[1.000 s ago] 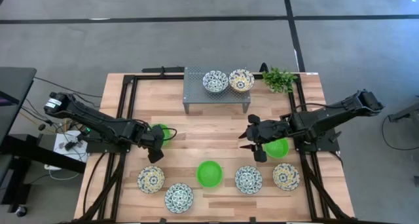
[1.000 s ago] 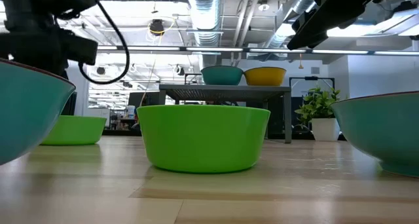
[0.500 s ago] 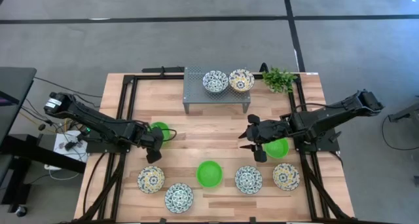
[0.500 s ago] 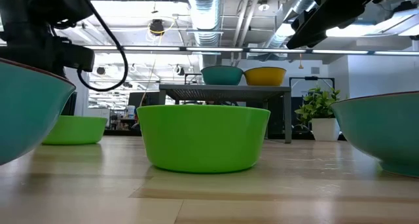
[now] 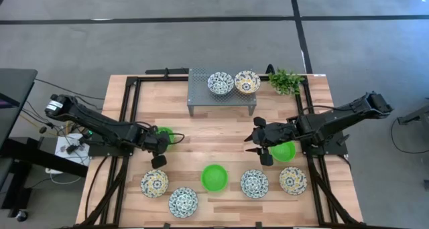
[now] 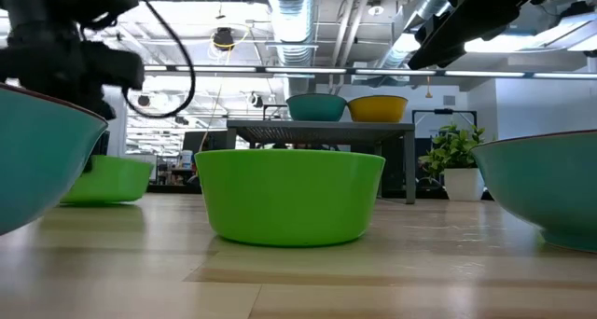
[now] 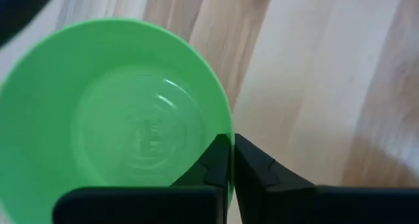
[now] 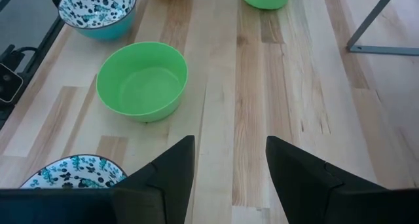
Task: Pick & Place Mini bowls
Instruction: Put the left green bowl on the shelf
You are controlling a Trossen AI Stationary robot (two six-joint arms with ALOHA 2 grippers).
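I am working my left tool (image 5: 159, 147) at the green bowl (image 5: 164, 134) that is sitting on the left side of the wooden surface (image 5: 221, 132), in front of the grey rack (image 5: 201, 88). In the left wrist view my two fingers are lying pressed together with the bowl's thin rim (image 7: 226, 129) pinched between them, one finger inside the wall and one outside, so I am clamped on the rim at its near edge.

I am judging this bowl to be light, stiff and smooth, probably plastic or glazed, so it is likely to be slippery. The rim is the only sensible hold for narrow fingers, and because I am gripping at one edge the bowl is likely to hang tilted and may swing or slide once it is leaving the wood. I am counting on a firm squeeze and a slow lift.

My right tool (image 5: 258, 148) is hanging with its fingers spread wide and holding nothing, above the surface just beside another green bowl (image 5: 284, 151) on the right. A third green bowl (image 5: 214, 177) is sitting near the front middle, with four patterned bowls along the front edge and two more patterned bowls (image 5: 233, 83) already resting on the rack, beside the small plant (image 5: 286, 80).
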